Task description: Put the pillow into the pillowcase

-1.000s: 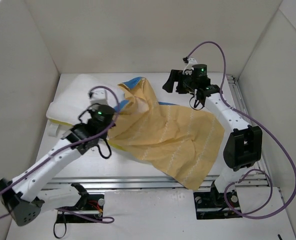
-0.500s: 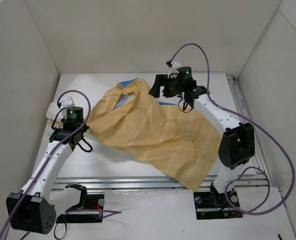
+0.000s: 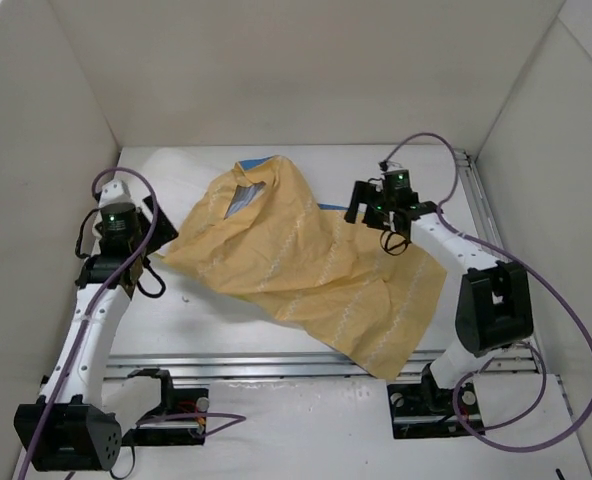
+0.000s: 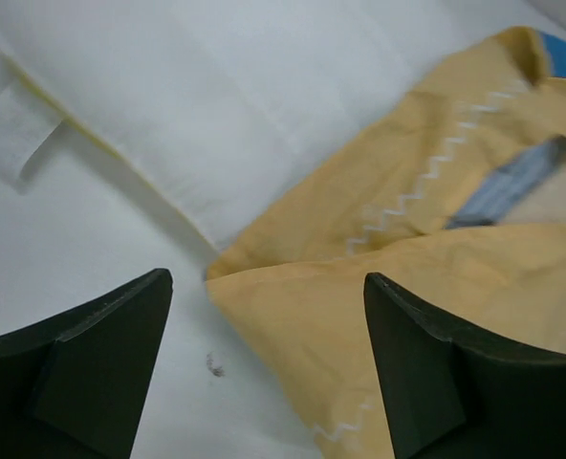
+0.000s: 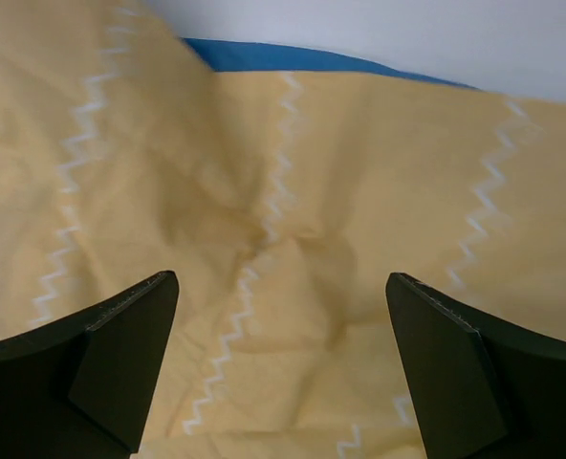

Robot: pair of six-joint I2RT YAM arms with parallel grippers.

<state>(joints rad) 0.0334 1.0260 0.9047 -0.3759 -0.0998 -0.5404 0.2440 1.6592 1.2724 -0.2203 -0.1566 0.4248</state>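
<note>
The pillowcase [image 3: 316, 265], yellow-orange side up with a blue edge at its back, lies rumpled across the middle of the table. The white pillow [image 3: 161, 185] shows only at the back left; the rest is hidden by the cloth. In the left wrist view the pillow [image 4: 216, 105] runs under the pillowcase [image 4: 426, 287] at its left corner. My left gripper [image 3: 136, 255] hovers open just left of that corner, and in its own view the left gripper [image 4: 269, 368] holds nothing. My right gripper [image 3: 376, 215] stands open above the cloth's back right part. The right gripper [image 5: 283, 373] is empty over creased pillowcase [image 5: 293, 220].
White walls [image 3: 66, 120] close in the table on the left, back and right. A metal rail [image 3: 276, 365] runs along the near edge by the arm bases. Purple cables [image 3: 561, 310] loop beside the right arm. A white tab [image 4: 10, 134] lies by the pillow's end.
My left gripper dragged the pillowcase edge leftward over the pillow, then opened, let go and drew back left. The right gripper swung from the back towards the right, over the cloth.
</note>
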